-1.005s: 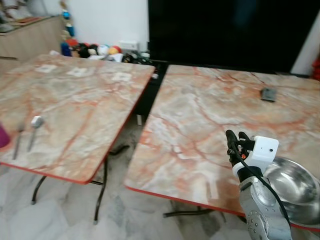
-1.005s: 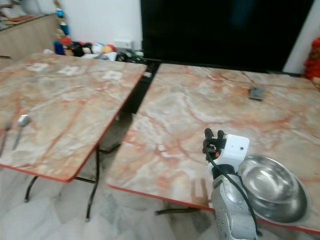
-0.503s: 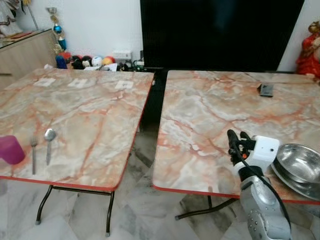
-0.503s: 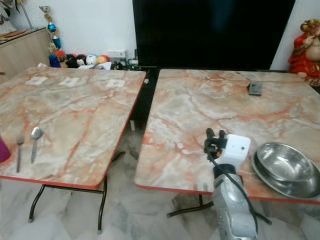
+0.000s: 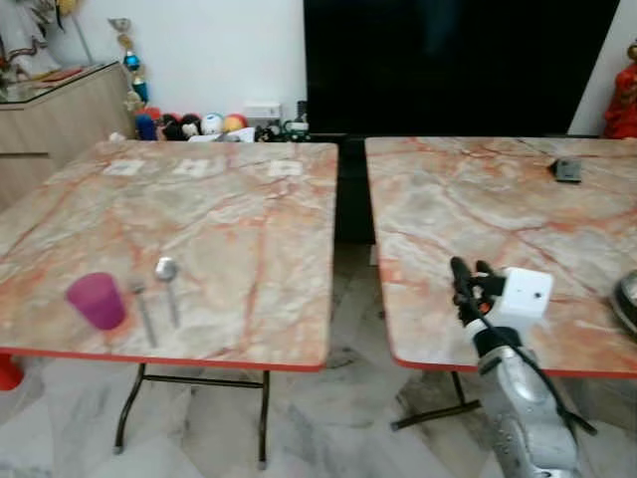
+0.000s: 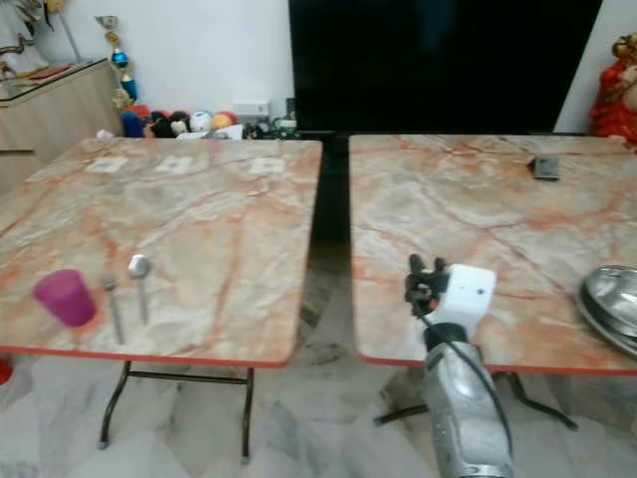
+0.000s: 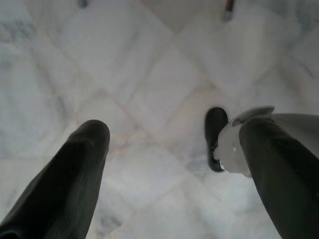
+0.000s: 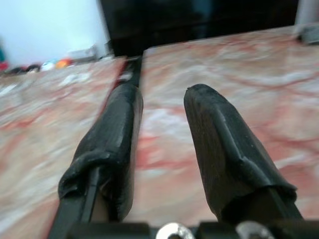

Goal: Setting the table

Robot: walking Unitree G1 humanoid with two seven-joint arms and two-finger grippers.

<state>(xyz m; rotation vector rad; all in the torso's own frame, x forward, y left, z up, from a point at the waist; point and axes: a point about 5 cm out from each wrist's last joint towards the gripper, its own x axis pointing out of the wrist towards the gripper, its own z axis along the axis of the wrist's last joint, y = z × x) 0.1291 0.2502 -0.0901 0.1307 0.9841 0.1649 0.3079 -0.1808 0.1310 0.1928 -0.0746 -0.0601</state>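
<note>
The left table [image 5: 249, 229], with a marble-pattern top and a red edge, is standing beside a second table [image 5: 478, 229] of the same kind, with a dark gap between them. Near the front edge of the left table, a purple cup [image 5: 97, 300] is standing upright. Just beside it, a fork [image 5: 144, 311] and a spoon [image 5: 167, 287] are lying side by side, the fork between the cup and the spoon. Three small white cards [image 5: 199, 167] are lying in a row near the far edge.

On the right table, a stacked metal bowl [image 6: 609, 304] is sitting near the front right corner, and a small dark device [image 6: 544, 167] is lying far back.

The right gripper [image 5: 468, 284] is hovering raised above the front edge of the right table, its fingers [image 8: 119, 134] standing a little apart and holding nothing. The left gripper [image 7: 169, 164] is hanging over the white marble floor [image 7: 149, 74], its fingers wide apart and empty, with the robot's foot [image 7: 216, 137] showing below.

Behind the tables are a large black screen [image 5: 458, 60], a wooden cabinet [image 5: 60, 100] and small colourful toys [image 5: 189, 125] at about table-top height.
</note>
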